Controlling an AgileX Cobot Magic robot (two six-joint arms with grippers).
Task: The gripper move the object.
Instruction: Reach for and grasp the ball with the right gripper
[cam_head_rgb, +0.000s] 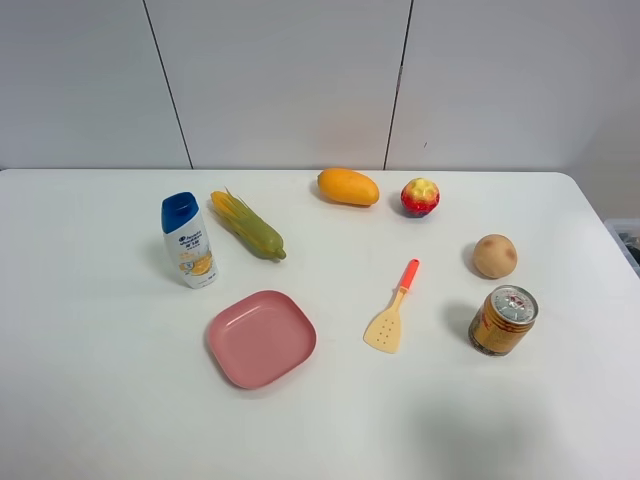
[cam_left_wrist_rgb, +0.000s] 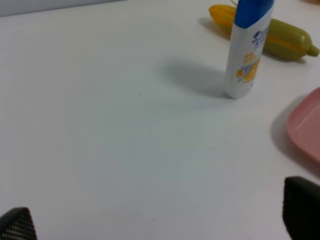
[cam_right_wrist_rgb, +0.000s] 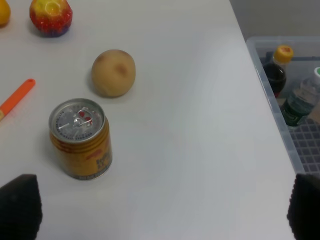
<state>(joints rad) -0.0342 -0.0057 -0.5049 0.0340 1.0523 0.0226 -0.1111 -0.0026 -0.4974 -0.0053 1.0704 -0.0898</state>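
The red-and-yellow toy fruit (cam_head_rgb: 420, 196) is sitting near the wall-side edge of the white counter (cam_head_rgb: 100, 400), just beside the orange mango (cam_head_rgb: 348, 186) (not touching it), while the left pincer (cam_left_wrist_rgb: 160, 220) and the right pincer (cam_right_wrist_rgb: 162, 207) are both hovering spread wide, gripping nothing.

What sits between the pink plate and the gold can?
A yellow spatula with an orange handle lies between the pink plate and the can, touching neither. The exterior high view shows it; the right wrist view catches only its handle end.
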